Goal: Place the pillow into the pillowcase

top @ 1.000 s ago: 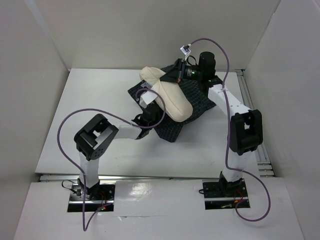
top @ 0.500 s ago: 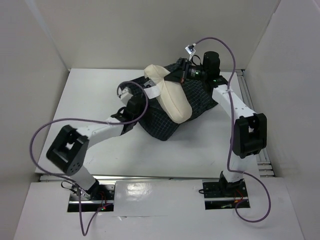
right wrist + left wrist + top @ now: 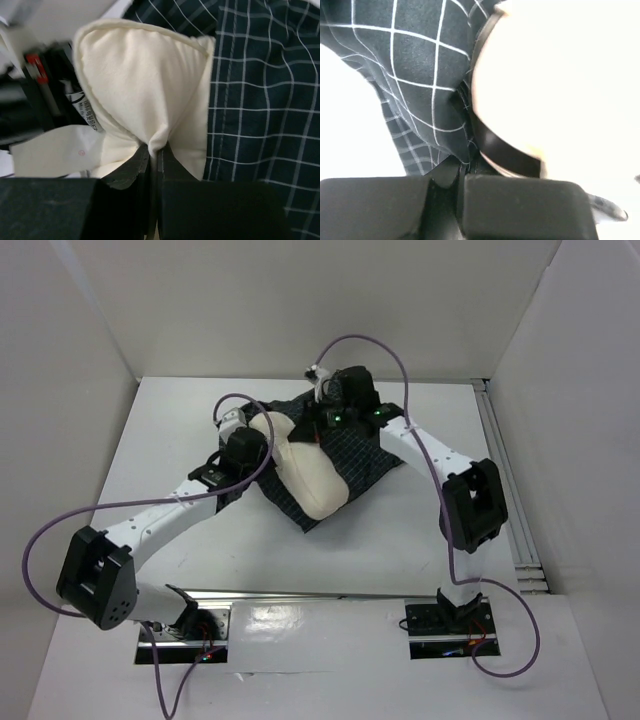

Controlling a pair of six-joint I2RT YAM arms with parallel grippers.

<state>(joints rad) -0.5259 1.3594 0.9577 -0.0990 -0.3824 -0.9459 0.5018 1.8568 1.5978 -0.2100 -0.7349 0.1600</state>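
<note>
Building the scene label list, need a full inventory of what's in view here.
pillow: 1, cream, lying on the pillowcase, mid-table
pillowcase: 1, dark with white grid check, spread under the pillow
care label: 1, white with print, at the pillow's seam
table: 1, white, beneath everything
walls: 3, white, left, back and right of the table
cables: 2, purple, one looping from each arm
left gripper: 1, black, shut on the pillowcase edge beside the pillow
right gripper: 1, black, shut on a pinch of the pillow

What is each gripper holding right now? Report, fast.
Left gripper: jaws closed on the pillowcase edge.
Right gripper: jaws closed, pinching a fold of the pillow.
</note>
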